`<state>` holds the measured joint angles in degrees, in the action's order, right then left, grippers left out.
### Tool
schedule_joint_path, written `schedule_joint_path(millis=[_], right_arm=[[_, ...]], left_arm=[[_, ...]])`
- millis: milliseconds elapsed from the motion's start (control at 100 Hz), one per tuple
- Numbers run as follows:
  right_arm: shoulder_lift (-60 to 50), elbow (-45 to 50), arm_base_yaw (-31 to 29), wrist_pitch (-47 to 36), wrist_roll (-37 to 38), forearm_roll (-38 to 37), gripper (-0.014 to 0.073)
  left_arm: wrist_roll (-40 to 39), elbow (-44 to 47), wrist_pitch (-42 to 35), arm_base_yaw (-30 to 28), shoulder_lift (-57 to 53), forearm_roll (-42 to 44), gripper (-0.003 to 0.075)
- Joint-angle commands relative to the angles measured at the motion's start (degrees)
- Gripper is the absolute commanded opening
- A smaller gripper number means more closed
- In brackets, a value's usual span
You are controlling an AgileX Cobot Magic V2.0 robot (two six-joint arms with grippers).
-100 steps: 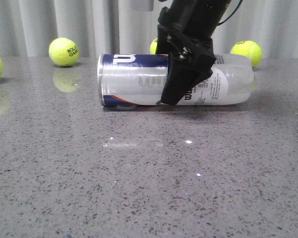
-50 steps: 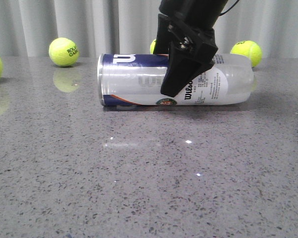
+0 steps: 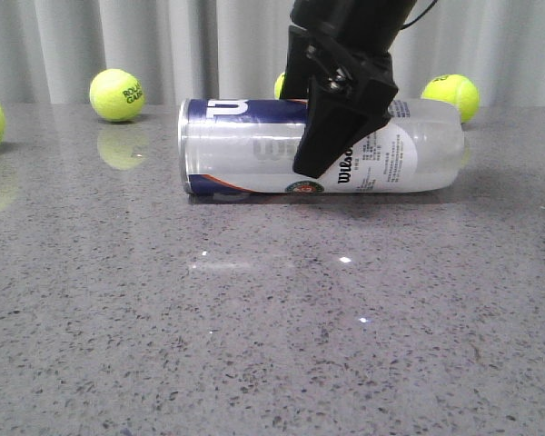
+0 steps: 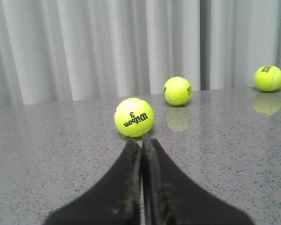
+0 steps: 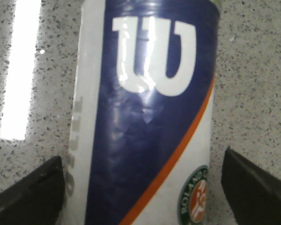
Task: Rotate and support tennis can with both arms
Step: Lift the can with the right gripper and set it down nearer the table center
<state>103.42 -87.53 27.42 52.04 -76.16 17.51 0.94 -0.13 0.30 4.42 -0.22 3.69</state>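
Since a second ago our right gripper (image 3: 345,136) has hardly moved; over the last half second nothing has shifted.

From the front, we see the tennis can (image 3: 245,145) lying on its side across the far half of the table, silver rim toward our left, with the right gripper hanging over its middle. We judge it is lined up to straddle the can before turning it. Four balls sit behind, two on the left, one in the middle and one on the right (image 3: 450,95).

Our left wrist view shows what the front cannot: the left gripper (image 4: 141,154) with fingers pressed together, holding nothing, pointing at a Wilson ball (image 4: 134,117), no can in sight.

Our right wrist view shows the fingers (image 5: 28,192) spread wide either side of the can's navy label (image 5: 150,117), clear of it.
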Motion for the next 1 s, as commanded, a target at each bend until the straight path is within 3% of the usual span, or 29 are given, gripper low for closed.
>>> schedule_joint_path(millis=[0,990], right_arm=[[-3.6,-1.8,-0.1,-0.8,-0.2,1.6,0.0663],[-6.4,-1.9,-0.1,-0.1,-0.2,1.6,0.0663]], left_arm=[[-0.4,2.7,-4.2,-0.1,-2.2,-0.4,-0.0021],[-0.4,2.7,-4.2,-0.1,-2.2,-0.4,-0.0021]])
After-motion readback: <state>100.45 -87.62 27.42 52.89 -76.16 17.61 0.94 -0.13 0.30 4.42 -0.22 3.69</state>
